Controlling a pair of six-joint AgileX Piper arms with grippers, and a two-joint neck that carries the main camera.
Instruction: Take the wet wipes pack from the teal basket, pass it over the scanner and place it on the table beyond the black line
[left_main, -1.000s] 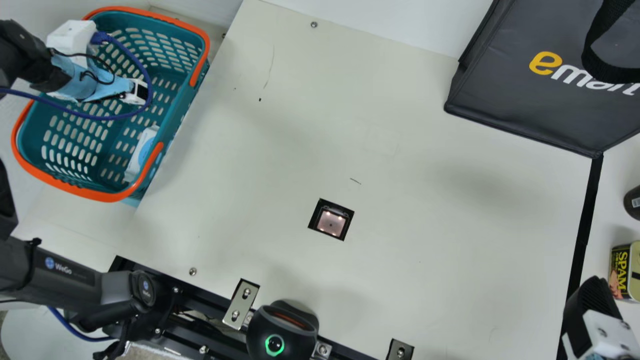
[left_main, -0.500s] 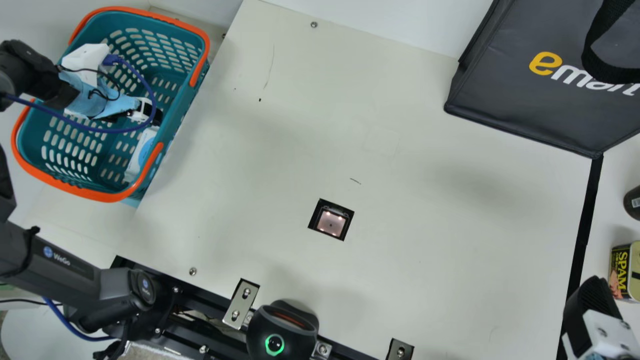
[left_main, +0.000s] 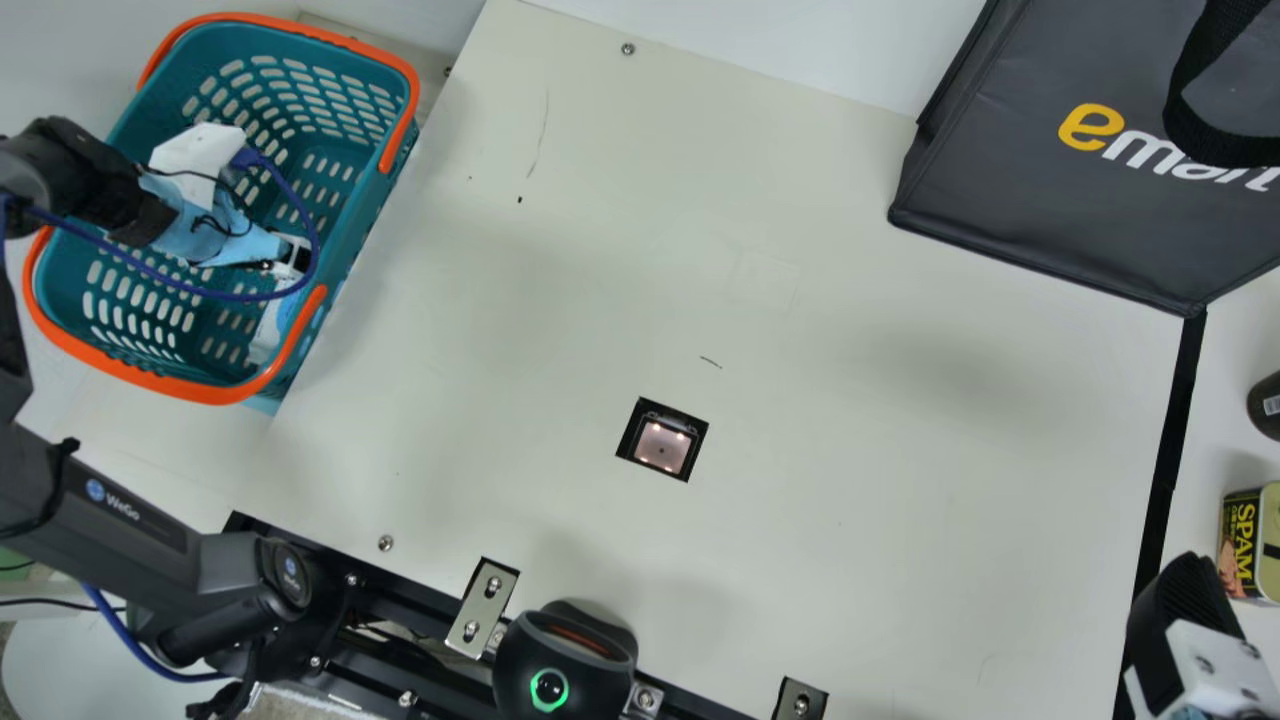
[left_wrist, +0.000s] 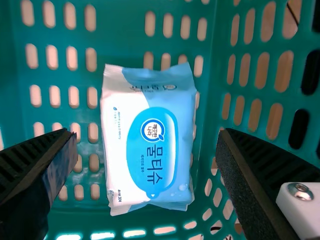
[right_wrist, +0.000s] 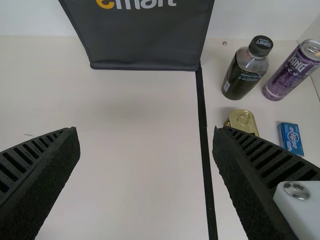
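Observation:
My left gripper (left_main: 298, 262) reaches down inside the teal basket (left_main: 345, 215), over the upper part of the wet wipes pack (left_main: 268, 330) lying against the basket's table-side wall. In the left wrist view the white and blue wipes pack (left_wrist: 150, 140) lies between and beyond the wide-open fingers of my left gripper (left_wrist: 145, 150), untouched. My right gripper (left_main: 1185, 620) is at the lower right by the black line (left_main: 1165, 470); in the right wrist view, my right gripper (right_wrist: 147, 150) stands open and empty. The scanner window (left_main: 662, 444) is set in the table.
A dark shopping bag (left_main: 1060, 200) stands at the back right. Beyond the black line are a dark bottle (right_wrist: 245, 67), a purple can (right_wrist: 292, 72), a SPAM tin (right_wrist: 242, 121) and a blue box (right_wrist: 291, 139). A black scanner device (left_main: 565, 660) sits at the front edge.
My left gripper has moved within the basket toward the main view's lower right, coming over the wipes pack. The right arm and the pack have stayed still.

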